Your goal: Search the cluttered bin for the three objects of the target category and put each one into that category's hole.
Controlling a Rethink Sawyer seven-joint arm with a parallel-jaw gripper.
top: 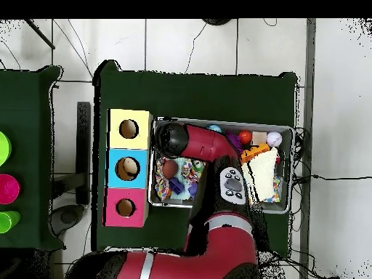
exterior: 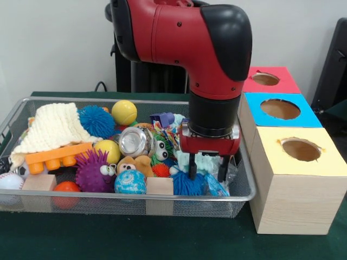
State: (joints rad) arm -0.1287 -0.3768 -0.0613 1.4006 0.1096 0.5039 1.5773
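Observation:
My gripper (exterior: 207,172) hangs low over the right end of the wire bin (exterior: 135,198), fingers spread open and pointing down. A pale mint soft item (exterior: 203,161) lies between and behind the fingers; whether they touch it I cannot tell. Just below sit a blue spiky ball (exterior: 187,184) and a blue plastic packet (exterior: 130,182). Three boxes with round holes stand right of the bin: yellow (exterior: 301,149), blue (exterior: 280,109), red (exterior: 265,79). In the overhead view the arm's head (top: 171,138) hides the gripper, beside the yellow box (top: 129,128).
The bin also holds a white knitted cloth (exterior: 54,127), an orange brick (exterior: 57,155), a purple spiky toy (exterior: 93,170), a metal can (exterior: 133,142), yellow balls (exterior: 124,112), wooden blocks (exterior: 159,186) and a white ball (exterior: 10,181). The bin's right wall (exterior: 246,179) is close to the fingers.

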